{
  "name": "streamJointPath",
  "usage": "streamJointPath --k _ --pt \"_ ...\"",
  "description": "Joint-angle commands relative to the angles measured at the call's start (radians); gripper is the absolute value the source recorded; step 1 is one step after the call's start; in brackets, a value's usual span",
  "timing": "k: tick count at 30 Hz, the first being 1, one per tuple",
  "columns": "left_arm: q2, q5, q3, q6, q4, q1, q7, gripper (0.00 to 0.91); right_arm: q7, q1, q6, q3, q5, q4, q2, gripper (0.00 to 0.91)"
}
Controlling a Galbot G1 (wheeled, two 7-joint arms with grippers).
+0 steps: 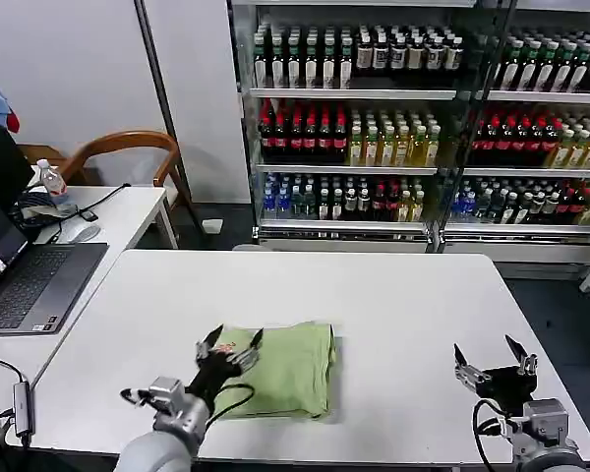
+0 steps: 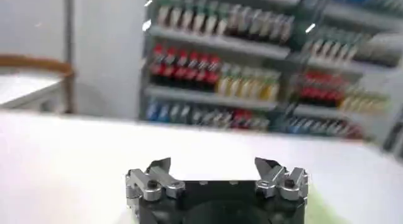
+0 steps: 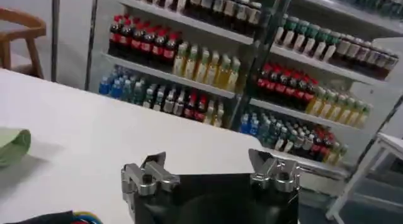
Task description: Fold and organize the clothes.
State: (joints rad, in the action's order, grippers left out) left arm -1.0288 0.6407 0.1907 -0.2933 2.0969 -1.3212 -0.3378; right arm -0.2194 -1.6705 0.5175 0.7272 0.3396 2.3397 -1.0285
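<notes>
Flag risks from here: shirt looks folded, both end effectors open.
1. The left end effector sits open right over the near-left part of the folded green shirt; pulling back low could snag a layer and undo the fold.
2. The left gripper's own cable loops in the air above the shirt and may drag it.
3. The right end effector hovers near the table edge; low risk.

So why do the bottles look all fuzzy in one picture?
In the left wrist view the shelf bottles are smeared, while the left gripper looks sharper; in the head view the bottles are crisp, and the green shirt casts hardly any shadow.
</notes>
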Motion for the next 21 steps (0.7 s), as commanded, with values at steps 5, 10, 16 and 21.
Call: streamJointPath --k 5,10,16,21 --pt "0.002 -0.094 0.06 -0.102 -0.099 -0.106 -0.076 0.907 0.0 0.027 0.0 -0.021 -0.007 0.005 -0.005 0.907" --pt "-0.004 -0.034 0.051 -0.101 -0.1 -0.081 -0.064 0.907 0.001 0.015 0.0 -0.014 -0.011 0.011 -0.007 0.907" --pt "-0.016 -0.022 0.016 -0.07 -0.142 -0.056 -0.047 0.04 0.0 0.017 0.001 -0.013 -0.012 0.014 -0.008 0.907" --pt "-0.021 -0.022 -0.018 -0.068 -0.17 -0.028 -0.049 0.04 0.001 0.022 0.003 -0.017 -0.014 0.013 -0.009 0.907"
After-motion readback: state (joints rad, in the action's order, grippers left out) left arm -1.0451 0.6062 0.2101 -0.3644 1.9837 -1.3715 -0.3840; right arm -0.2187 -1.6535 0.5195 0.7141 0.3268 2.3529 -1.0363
